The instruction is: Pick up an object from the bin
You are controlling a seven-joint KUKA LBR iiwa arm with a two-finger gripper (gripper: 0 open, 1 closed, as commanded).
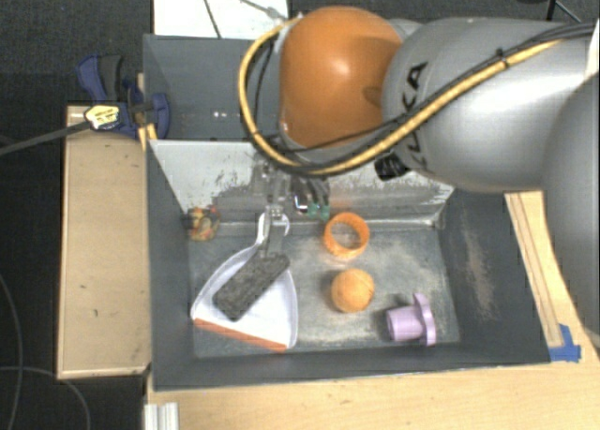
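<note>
While the gripper (275,224) hangs at its upper-right end, 1 dark, rough oblong block (248,286) lies diagonally on a smooth white scoop (282,311); gripper opening: cannot tell.

Silver arm (497,128) marked KUKA, orange dome cover (337,72), looped yellow cable (246,91).
</note>
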